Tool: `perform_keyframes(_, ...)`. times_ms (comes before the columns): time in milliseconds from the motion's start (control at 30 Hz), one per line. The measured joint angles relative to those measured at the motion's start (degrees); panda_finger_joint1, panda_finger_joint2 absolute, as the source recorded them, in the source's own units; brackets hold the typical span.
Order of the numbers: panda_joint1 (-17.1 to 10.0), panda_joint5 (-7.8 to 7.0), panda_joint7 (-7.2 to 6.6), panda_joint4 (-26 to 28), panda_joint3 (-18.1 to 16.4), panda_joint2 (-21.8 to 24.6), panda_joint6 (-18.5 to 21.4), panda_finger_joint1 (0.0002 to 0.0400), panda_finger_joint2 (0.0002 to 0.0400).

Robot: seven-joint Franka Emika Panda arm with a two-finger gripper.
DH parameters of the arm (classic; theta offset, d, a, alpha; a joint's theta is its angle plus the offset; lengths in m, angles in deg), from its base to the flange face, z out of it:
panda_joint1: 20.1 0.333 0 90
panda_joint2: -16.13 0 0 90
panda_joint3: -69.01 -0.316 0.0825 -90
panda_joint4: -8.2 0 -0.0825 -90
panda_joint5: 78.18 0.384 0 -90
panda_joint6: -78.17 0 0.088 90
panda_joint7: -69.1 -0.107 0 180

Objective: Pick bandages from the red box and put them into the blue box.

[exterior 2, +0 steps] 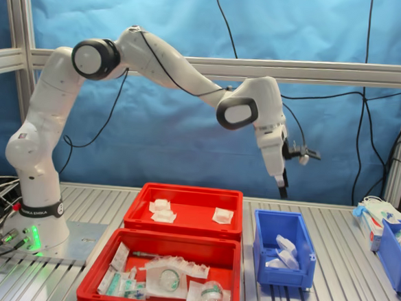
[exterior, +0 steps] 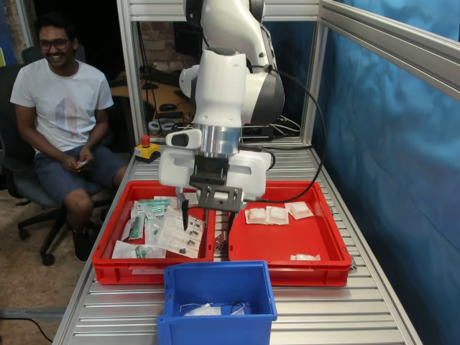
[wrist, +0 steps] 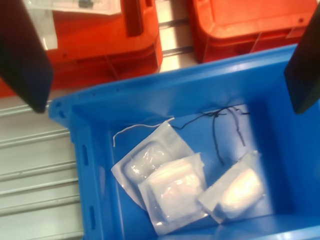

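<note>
The jaws (wrist: 165, 60) stand apart with nothing between them; in the wrist view the two dark fingers (wrist: 22, 50) frame the picture at either side, above the blue box (wrist: 150, 97). In the second exterior view the jaws (exterior 2: 282, 191) hang above the far end of the blue box (exterior 2: 280, 270), clear of its rim.

Three bandages (wrist: 172, 187) lie on the floor of the blue box: two overlap one another, and a third (wrist: 237, 187) lies just beside them. A thin dark thread (wrist: 220, 130) and a pale thread (wrist: 135, 129) lie on the box floor near the packets.

The red box (exterior: 287, 241) holds four more bandages: two side by side (exterior: 267, 215) and one just beside them near its far wall, and one (exterior: 305, 256) apart near the front wall. In the second exterior view this red box (exterior 2: 185, 218) is the farther tray, with the blue box toward the second exterior view's right.

A second red tray (exterior: 118, 269) stands against the red box, on the first exterior view's left. It holds long clear packets (exterior: 176, 233) with teal-green parts.

All three containers rest on the ribbed metal bench (exterior: 345, 309). The blue box stands in front of the two trays in the first exterior view.

A seated person (exterior: 61, 108) in a white T-shirt is beyond the bench edge, at the first exterior view's left.
</note>
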State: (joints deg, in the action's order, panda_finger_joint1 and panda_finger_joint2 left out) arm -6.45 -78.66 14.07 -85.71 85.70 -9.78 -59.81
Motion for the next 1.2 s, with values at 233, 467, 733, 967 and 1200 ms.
perform_keyframes(233,1.01,0.00,0.00,-4.41,-0.04,7.18,0.25,0.0400,0.0400)
perform_keyframes(467,1.51,0.00,0.00,-7.78,-0.32,11.40,0.43,0.0400,0.0400)
perform_keyframes(733,-0.04,0.00,0.00,-10.38,-3.73,16.31,4.32,0.0400,0.0400)
perform_keyframes(967,-2.62,0.00,0.00,-11.19,-8.21,19.84,12.54,0.0400,0.0400)
perform_keyframes(1200,-3.69,0.00,0.00,-11.68,-9.81,21.01,15.33,0.0400,0.0400)
